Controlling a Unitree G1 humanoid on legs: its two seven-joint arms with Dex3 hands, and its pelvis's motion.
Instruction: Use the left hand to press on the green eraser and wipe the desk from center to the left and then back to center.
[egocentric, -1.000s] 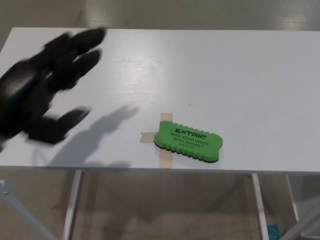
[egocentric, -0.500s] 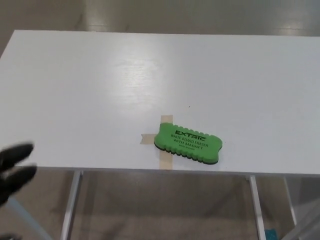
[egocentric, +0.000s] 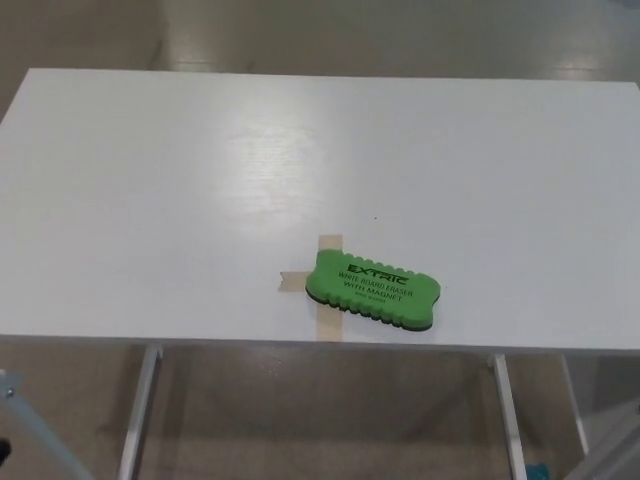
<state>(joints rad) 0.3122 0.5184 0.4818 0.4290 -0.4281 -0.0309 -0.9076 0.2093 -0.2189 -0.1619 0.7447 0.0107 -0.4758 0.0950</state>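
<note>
The green eraser (egocentric: 373, 289) lies flat on the white desk (egocentric: 200, 180), near the front edge and a little right of centre. It has black lettering on top and rests over a cross of tan tape (egocentric: 322, 270). Neither of my hands shows in the head view, and nothing touches the eraser.
The desk's front edge (egocentric: 200, 343) runs just below the eraser. Metal desk legs (egocentric: 136, 420) and the floor show beneath it.
My left hand has dropped down and to the left, off the desk and out of the picture. The view has tilted slightly; the eraser has stayed on the tape.
</note>
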